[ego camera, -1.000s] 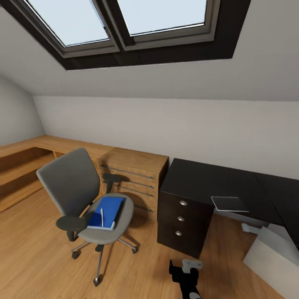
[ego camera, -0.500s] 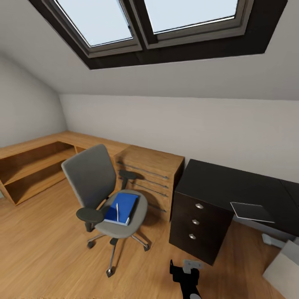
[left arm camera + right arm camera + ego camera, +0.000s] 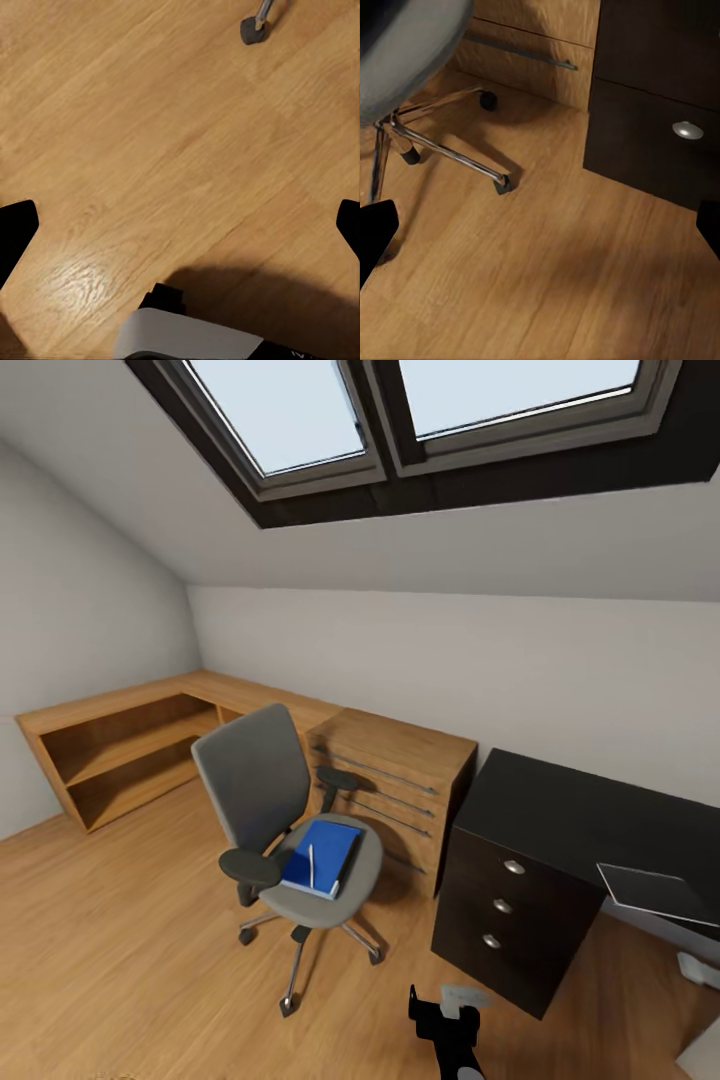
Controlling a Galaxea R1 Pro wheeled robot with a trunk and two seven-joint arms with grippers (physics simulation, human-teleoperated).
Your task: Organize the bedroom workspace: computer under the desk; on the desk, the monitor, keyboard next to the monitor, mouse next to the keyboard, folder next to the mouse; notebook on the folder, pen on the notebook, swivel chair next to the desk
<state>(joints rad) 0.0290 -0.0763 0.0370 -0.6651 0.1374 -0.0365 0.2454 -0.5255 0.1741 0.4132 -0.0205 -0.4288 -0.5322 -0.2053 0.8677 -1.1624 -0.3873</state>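
The grey swivel chair (image 3: 255, 785) stands on the wooden floor, left of the black desk (image 3: 580, 810), with a gap between them. On its seat lies the blue folder (image 3: 325, 855), and the white pen (image 3: 311, 865) rests on the folder. A thin grey notebook (image 3: 655, 890) lies at the desk's front edge. A pale corner of the computer (image 3: 705, 1055) shows at the lower right. My right gripper (image 3: 443, 1005) (image 3: 540, 225) is low in the head view, open and empty, facing the chair base (image 3: 450, 154). My left gripper (image 3: 180, 225) is open over bare floor.
A wooden drawer chest (image 3: 400, 775) stands between chair and desk, with low wooden shelving (image 3: 120, 745) along the left wall. The desk's dark drawer unit (image 3: 505, 915) has round silver knobs (image 3: 687, 130). A chair castor (image 3: 253, 30) is near the left gripper. Skylights sit in the sloped ceiling.
The whole head view has swung left, so chair, chest and desk sit further right in the picture. The things themselves have not moved, and the gripper holds its place in the view.
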